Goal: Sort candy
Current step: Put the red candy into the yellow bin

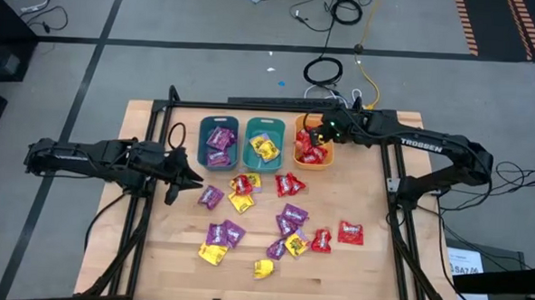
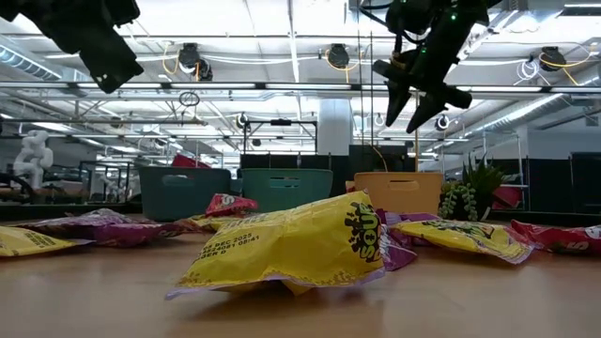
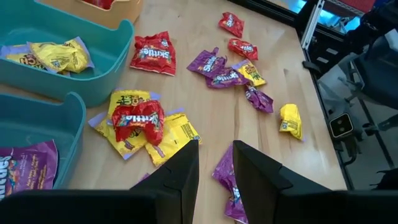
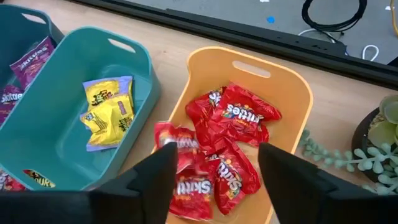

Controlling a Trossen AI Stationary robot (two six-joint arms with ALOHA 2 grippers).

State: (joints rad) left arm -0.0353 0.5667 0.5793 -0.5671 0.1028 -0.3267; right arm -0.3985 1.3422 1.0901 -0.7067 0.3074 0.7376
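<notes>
Loose candy (image 1: 274, 218) in red, yellow and purple lies scattered over the middle of the wooden table. Three bins stand in a row at the far edge. One teal bin (image 1: 218, 141) holds purple packets, the other teal bin (image 1: 264, 143) holds yellow ones, and the orange bin (image 4: 292, 81) holds red ones (image 4: 239, 118). My right gripper (image 4: 217, 168) hangs open above the orange bin with nothing between its fingers. My left gripper (image 3: 216, 162) hovers open over the table's left part, short of the pile. A purple packet (image 3: 227, 177) lies on the table below it.
A small green plant (image 4: 379, 130) stands just right of the orange bin. A black metal frame (image 1: 389, 173) runs along the table's sides. Bare wood lies at the table's near edge and far right.
</notes>
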